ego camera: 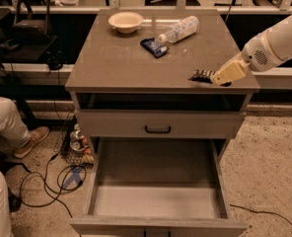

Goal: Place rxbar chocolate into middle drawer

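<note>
The rxbar chocolate (200, 76), a slim black bar, sticks out leftward from my gripper (216, 77) just above the front right corner of the cabinet top (121, 68). The gripper's beige fingers are shut on the bar's right end. My white arm reaches in from the right. The middle drawer (156, 201) stands pulled open below, a wide grey tray with a bare floor, lower and to the left of the gripper.
On the cabinet top sit a pale bowl (126, 21), a blue packet (154, 47) and a lying plastic bottle (180, 29). The top drawer (158, 129) is closed, with a black handle. A person's legs (8, 125), cables and cans (77, 142) are on the floor at left.
</note>
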Controlling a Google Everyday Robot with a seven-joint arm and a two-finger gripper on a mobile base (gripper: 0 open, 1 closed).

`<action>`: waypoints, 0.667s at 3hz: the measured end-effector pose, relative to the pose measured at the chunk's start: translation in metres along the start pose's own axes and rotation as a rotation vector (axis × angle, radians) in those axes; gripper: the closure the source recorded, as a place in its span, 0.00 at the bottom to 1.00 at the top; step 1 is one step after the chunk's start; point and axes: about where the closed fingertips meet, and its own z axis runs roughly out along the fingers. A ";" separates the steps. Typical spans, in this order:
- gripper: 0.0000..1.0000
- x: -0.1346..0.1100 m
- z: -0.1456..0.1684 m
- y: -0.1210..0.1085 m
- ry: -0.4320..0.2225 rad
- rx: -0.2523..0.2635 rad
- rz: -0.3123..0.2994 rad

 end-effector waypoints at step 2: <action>1.00 0.077 0.042 0.026 0.026 -0.120 0.150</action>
